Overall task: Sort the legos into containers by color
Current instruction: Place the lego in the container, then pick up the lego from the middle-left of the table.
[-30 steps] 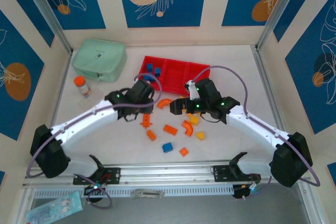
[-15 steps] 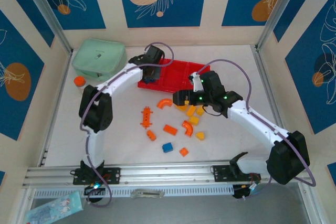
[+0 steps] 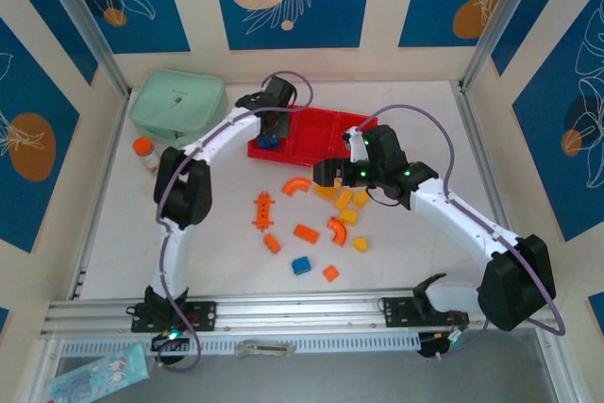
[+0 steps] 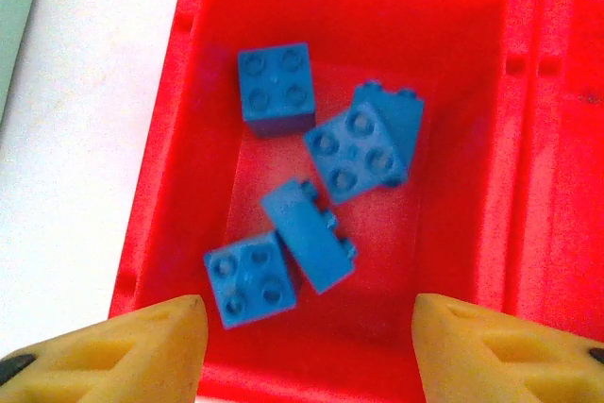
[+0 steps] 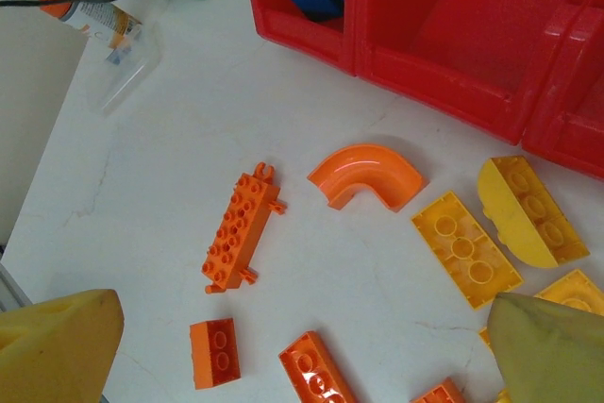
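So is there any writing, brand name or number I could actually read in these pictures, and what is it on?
Nothing here reads as clear words or numbers.
Label on the small orange-capped plastic bottle: printed, but too blurred to read.
Lid of the mint-green rounded box: a tiny dark mark, too small to read.
Studs of the blue plastic building blocks: no legible lettering.

**Loose Blocks Strewn Across White Table**

We see a white table [image 3: 425, 252] carrying a red tray [image 3: 311, 151] toward the back. A mint-green box [image 3: 177, 106] sits to the tray's left, and a small orange-capped bottle [image 3: 144, 153] is near the left edge. Loose in front of the tray lie an orange arch [image 3: 295, 185], a long orange piece [image 3: 262, 209], a blue block [image 3: 301, 265] and a yellow block [image 3: 360, 243].
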